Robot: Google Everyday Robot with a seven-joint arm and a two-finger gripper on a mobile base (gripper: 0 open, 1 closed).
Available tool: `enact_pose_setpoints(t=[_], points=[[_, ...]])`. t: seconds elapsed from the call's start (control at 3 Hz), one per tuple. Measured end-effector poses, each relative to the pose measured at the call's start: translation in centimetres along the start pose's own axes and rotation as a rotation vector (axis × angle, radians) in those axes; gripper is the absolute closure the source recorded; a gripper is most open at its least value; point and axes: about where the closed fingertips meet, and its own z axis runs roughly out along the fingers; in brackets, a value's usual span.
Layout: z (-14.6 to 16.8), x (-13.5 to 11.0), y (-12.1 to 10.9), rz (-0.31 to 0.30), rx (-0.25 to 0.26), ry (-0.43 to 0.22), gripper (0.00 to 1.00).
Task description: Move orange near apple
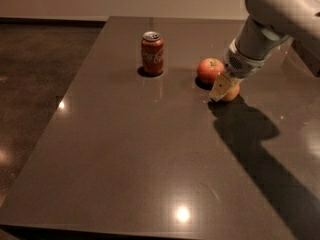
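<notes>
The red apple [209, 69] sits on the dark table [150, 149], right of centre toward the back. The pale orange [233, 92] lies just right of and in front of the apple, close beside it and low at the table surface. My gripper [223, 90] comes down from the upper right and is at the orange, covering its left side. Only the right part of the orange shows.
A red soda can [152, 53] stands upright left of the apple. The arm's shadow [250, 129] falls across the table's right front. The table's left edge borders a dark floor [35, 84].
</notes>
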Motion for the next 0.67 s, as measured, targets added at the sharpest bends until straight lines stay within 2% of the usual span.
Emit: enact_pose_setpoints(t=[0.33,0.67], points=[[0.10,-0.01,0.04,-0.001,-0.001,0.001,0.00],[0.11,-0.01,0.05,-0.001,-0.001,0.001,0.00]])
